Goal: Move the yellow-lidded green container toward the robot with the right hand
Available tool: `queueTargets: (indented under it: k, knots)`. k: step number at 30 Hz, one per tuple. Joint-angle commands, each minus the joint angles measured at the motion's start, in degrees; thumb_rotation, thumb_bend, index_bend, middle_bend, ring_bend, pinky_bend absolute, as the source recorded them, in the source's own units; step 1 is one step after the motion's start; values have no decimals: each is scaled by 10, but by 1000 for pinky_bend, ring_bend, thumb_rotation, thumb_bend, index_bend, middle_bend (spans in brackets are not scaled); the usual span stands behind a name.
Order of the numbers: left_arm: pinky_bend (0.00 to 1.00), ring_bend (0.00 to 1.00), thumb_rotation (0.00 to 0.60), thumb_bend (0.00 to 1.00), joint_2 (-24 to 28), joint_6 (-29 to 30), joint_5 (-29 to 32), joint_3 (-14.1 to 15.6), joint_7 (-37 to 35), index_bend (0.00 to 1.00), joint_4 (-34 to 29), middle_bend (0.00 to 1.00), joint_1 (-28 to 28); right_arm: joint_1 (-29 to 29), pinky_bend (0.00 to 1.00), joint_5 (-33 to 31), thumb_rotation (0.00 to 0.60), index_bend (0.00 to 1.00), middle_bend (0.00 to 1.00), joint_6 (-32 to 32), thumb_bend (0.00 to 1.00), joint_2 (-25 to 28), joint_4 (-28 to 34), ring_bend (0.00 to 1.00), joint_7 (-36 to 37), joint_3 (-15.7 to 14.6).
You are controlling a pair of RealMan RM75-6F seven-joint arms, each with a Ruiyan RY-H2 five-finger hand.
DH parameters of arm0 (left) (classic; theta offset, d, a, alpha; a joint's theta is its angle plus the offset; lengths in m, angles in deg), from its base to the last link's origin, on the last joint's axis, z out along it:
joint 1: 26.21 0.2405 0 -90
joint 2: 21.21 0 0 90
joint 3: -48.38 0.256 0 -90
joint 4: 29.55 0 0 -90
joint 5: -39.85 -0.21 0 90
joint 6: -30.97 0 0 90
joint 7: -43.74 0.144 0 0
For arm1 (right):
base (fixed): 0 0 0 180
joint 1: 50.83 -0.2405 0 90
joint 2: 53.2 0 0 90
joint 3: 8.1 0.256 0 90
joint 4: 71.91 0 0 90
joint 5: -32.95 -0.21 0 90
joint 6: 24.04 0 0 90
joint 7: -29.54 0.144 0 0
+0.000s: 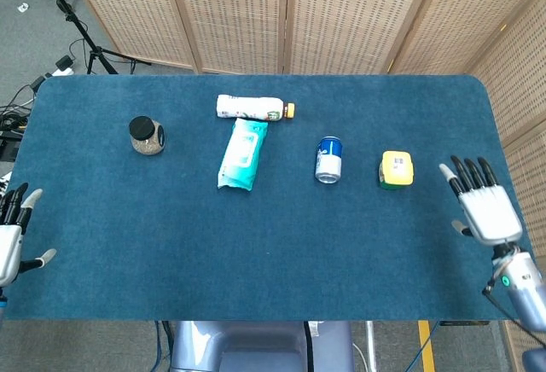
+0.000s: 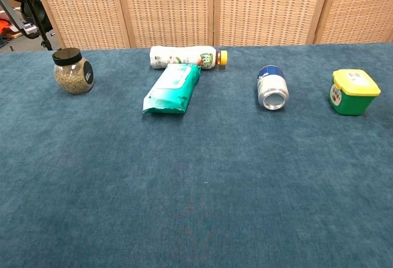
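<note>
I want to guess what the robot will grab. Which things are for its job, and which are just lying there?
For the job:
green container
right hand

Just lying there:
blue can
teal wipes pack
white bottle
glass jar

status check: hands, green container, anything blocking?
Right hand open, holding nothing, right of the yellow-lidded green container, not touching. Left hand open at the table's near-left edge. Container upright, untouched. Blue can lies to its left, clear of the path.
</note>
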Motion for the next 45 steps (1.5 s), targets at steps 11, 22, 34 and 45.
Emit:
queueTargets:
  k: [11, 22, 34, 45]
  knots:
    - [0, 0, 600, 0, -21, -33, 45, -11, 34, 0, -1, 0, -17, -212, 0, 241, 600, 94, 0, -17, 0, -135, -420, 0, 185, -113]
    - [0, 0, 600, 0, -29, -79, 90, -15, 38, 0, 14, 0, -33, -274, 0, 299, 600, 0, 0, 14, 0, -248, -613, 0, 289, -199]
    - [0, 0, 600, 0, -30, -80, 103, -17, 39, 0, 20, 0, -36, -281, 0, 284, 600, 0, 0, 4, 0, -266, -672, 0, 289, -226]
    - [0, 0, 600, 0, -31, -84, 106, -15, 39, 0, 22, 0, -39, -267, 0, 272, 600, 0, 0, -10, 0, -252, -680, 0, 286, -244]
